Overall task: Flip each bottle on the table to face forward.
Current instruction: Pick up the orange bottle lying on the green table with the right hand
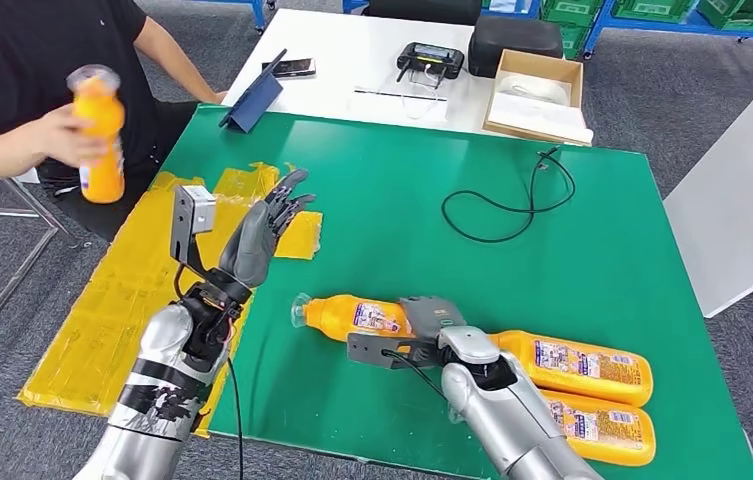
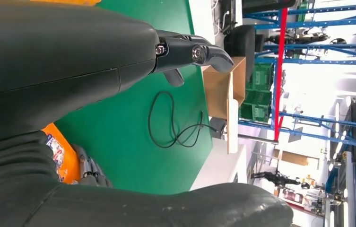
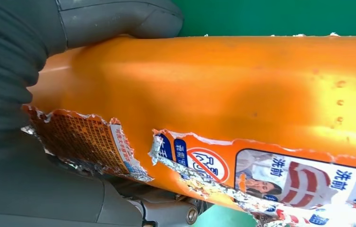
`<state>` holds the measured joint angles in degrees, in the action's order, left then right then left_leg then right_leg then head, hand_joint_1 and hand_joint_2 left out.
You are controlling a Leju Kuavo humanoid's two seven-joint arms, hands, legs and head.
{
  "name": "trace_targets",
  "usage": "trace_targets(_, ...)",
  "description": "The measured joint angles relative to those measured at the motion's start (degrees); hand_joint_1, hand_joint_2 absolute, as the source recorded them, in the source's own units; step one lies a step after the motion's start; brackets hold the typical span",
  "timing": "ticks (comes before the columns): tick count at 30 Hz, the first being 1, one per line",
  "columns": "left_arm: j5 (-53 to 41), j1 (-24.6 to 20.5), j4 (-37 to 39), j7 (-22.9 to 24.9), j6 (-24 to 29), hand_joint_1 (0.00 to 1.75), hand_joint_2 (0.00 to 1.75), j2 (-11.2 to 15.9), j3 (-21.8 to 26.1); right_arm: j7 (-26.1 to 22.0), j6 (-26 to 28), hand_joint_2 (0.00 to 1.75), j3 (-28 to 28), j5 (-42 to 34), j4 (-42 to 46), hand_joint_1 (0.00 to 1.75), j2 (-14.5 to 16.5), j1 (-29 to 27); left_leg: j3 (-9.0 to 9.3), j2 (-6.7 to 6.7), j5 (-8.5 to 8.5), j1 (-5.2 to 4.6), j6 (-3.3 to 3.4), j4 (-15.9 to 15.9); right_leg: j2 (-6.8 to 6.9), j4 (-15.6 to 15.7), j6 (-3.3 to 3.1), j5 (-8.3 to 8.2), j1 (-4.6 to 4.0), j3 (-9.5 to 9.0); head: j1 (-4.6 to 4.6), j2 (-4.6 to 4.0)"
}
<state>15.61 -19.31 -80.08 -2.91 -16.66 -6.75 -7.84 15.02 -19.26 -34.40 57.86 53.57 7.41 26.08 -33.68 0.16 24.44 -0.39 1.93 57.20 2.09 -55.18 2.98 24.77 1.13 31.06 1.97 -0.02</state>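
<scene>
An orange bottle (image 1: pixel 348 315) lies on its side on the green table (image 1: pixel 402 180), cap toward the left. My right hand (image 1: pixel 430 328) grips its lower end; up close, the thumb (image 3: pixel 119 19) and the fingers wrap the orange bottle (image 3: pixel 242 85), whose label is torn. Two more orange bottles (image 1: pixel 577 366) (image 1: pixel 602 428) lie side by side at the front right. My left hand (image 1: pixel 267 228) is raised over the table's left part with fingers (image 2: pixel 190 52) straight and holds nothing. A person at the far left holds a fourth orange bottle (image 1: pixel 102 135) upright off the table.
Yellow tape patches (image 1: pixel 122 300) cover the table's left edge. A black cable (image 1: pixel 507 205) loops at the back right. On the white table behind are a cardboard box (image 1: pixel 537 95), a controller (image 1: pixel 430 58) and a tablet (image 1: pixel 252 100).
</scene>
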Motion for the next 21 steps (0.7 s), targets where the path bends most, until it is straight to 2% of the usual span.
trace_targets(3,0.02,-0.07,0.25,-0.04,0.04,0.00,0.00,-0.04,-0.05,-0.11,0.39,1.75,0.29,-0.18,-0.29,1.75,0.07,0.04,0.05,0.00,-0.02,0.01,-0.02,0.00,0.00,-0.01,-0.11,-0.07,-0.01,-0.05,0.00,0.00)
trace_targets(5,-0.10,0.03,0.29,-0.45,0.88,0.00,0.00,-0.10,0.04,-1.25,3.77,1.75,1.12,-1.22,-0.02,1.75,0.43,-0.61,0.05,0.00,-0.04,0.02,-0.04,0.00,0.00,-0.02,-0.13,-0.08,-0.02,-0.08,-0.02,-0.01)
trace_targets(7,-1.06,1.54,-1.12,-1.13,3.54,0.00,0.00,-0.67,0.90,-5.21,12.09,1.75,3.72,-3.36,3.08,1.75,1.55,-4.25,0.00,-0.01,-0.03,0.03,-0.05,-0.01,0.01,-0.04,-0.13,-0.08,-0.03,-0.08,-0.04,-0.01)
trace_targets(9,-2.71,4.85,-4.27,-1.48,5.84,0.00,0.00,-1.88,2.98,-9.92,19.00,1.75,7.48,-5.29,10.03,1.75,3.32,-10.23,-0.18,-0.01,-0.02,0.02,-0.06,-0.01,0.01,-0.04,-0.13,-0.08,-0.03,0.10,0.01,-0.01)
trace_targets(11,-3.85,8.03,-7.17,-1.51,6.17,0.00,0.00,-3.08,5.14,-12.10,20.23,1.75,10.53,-6.09,16.94,1.75,4.84,-14.90,-0.40,-0.05,-0.01,0.02,-0.07,-0.01,0.07,-0.04,-0.15,-0.05,-0.03,0.35,0.03,-0.01)
trace_targets(15,-4.54,10.87,-10.47,-2.01,5.97,0.00,1.75,-4.95,7.80,-15.32,20.12,1.75,14.90,-9.09,24.60,1.75,6.45,-19.54,-0.66,-0.12,-0.04,0.02,-0.04,-0.01,0.17,-0.04,-0.16,-0.06,-0.02,0.57,-0.03,-0.01)
trace_targets(18,-5.35,11.34,-13.36,-2.16,6.13,0.00,1.75,-6.87,9.55,-20.24,20.26,1.75,17.99,-14.70,31.08,1.75,8.10,-21.73,-0.76,-0.09,-0.13,-0.02,0.01,0.00,0.15,-0.03,-0.09,-0.15,0.01,0.68,-0.01,-0.01)
trace_targets(21,-5.53,11.33,-16.17,-0.94,6.13,0.00,1.75,-8.36,10.57,-21.90,19.33,1.75,20.08,-18.79,38.18,1.75,9.32,-23.13,-0.77,-0.12,-0.18,-0.04,0.02,0.00,0.17,-0.03,-0.06,-0.17,0.03,0.69,-0.01,-0.01)
